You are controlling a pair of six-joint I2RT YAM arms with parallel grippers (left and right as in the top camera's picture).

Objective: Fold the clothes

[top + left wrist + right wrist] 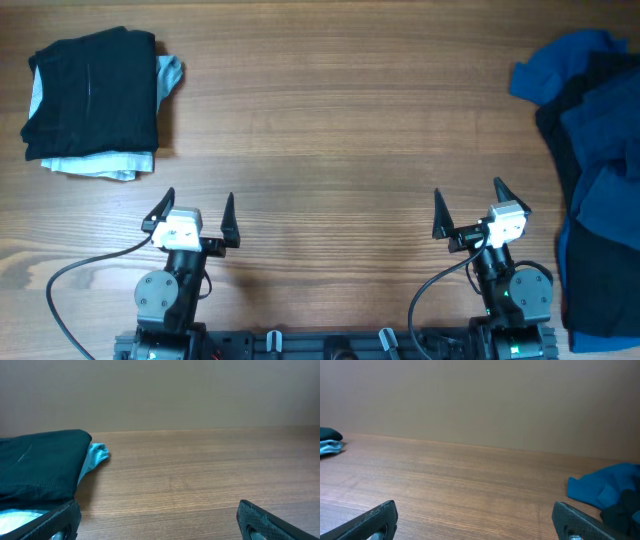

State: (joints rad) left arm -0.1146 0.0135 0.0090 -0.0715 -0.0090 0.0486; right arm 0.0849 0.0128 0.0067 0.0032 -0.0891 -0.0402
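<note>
From above, the wood-grain bench [340, 130] carries two groups of clothes, well apart. At its far left lies a folded matte black cloth garment [92, 95], squared into a neat rectangle and resting on a pale blue denim piece [100, 165] whose edges show along the near side and the right. At the far right sprawls a rumpled heap of royal-blue and navy cloth garments [600, 170] — loose, overlapping, with no fold in it. The left pincer [195, 208] and the right pincer [469, 203] sit near the front edge, each spread wide and empty, with bare wood between them and either group.

Seen from the left wrist, the black garment [40, 465] fills the left side, a corner of pale blue [95, 457] poking out beside it. The two dark fingers [55, 522] stand far apart at the bottom corners, nothing between them but bench.

Seen from the right wrist, the blue heap [607, 487] lies ahead and to the right, and the stack shows only as a small shape at the far left edge. That pincer gapes wide too, gripping nothing.

By my reading, the left stack is finished work and the right heap is what remains — how many garments it holds I cannot tell. No piece is laid out flat for folding, so the next garment has yet to be fetched from the heap, probably by the right arm.
</note>
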